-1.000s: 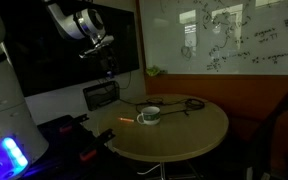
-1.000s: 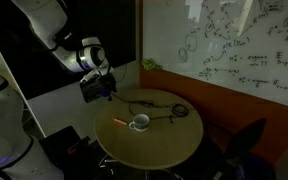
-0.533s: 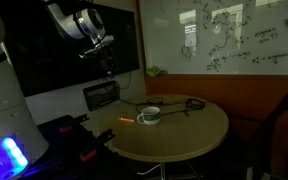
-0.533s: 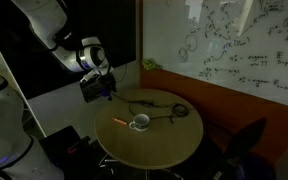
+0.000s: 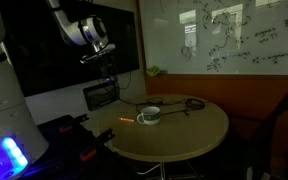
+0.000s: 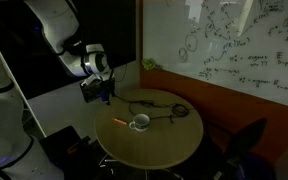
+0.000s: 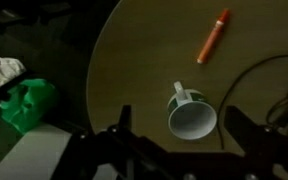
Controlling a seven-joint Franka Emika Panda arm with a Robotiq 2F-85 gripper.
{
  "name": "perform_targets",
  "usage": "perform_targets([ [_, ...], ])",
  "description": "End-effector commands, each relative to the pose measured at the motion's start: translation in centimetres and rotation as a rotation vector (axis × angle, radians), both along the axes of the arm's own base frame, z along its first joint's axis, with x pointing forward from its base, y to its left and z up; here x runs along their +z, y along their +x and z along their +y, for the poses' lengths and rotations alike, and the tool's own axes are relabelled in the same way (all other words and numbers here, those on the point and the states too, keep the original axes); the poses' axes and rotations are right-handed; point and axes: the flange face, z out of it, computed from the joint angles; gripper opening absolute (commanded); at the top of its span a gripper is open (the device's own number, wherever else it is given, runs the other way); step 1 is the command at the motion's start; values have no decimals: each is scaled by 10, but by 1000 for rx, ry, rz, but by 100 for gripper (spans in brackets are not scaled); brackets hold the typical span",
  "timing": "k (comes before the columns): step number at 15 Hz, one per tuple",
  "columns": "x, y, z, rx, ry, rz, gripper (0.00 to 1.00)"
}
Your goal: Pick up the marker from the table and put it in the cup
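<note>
Wrist view shows my pincer (image 7: 180, 118) spread wide and holding nothing, with its two dark fingers at the lower edge of the picture, one on each side of the cup (image 7: 192, 118). The marker (image 7: 213, 36) lies flat on the tabletop (image 7: 134, 60), apart from the cup and beyond its handle side, and it does not touch the black cable (image 7: 274, 80) that curves in from the edge. Compared with half a second ago, in both exterior views my arm has come a little lower and closer to the edge of the tabletop (image 5: 189, 132), but the pincer is still high above it and well apart from the marker (image 5: 125, 122). The marker (image 6: 118, 122) and the cup (image 6: 140, 122) have not moved; they are near each other, on the side of the tabletop toward my arm. So I judge that the task is only at its beginning: this is the approach, and the grasp is not yet done. For the next move I think I must go down toward the marker and turn the fingers across its thin body before closing them.
</note>
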Motion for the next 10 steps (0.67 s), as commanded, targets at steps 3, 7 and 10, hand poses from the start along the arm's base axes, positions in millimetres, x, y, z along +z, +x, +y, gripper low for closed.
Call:
perform_targets([
  [3, -62, 36, 14, -164, 22, 27, 100],
  [7, -119, 61, 27, -181, -10, 47, 100],
  [10, -159, 78, 31, -191, -20, 86, 100],
])
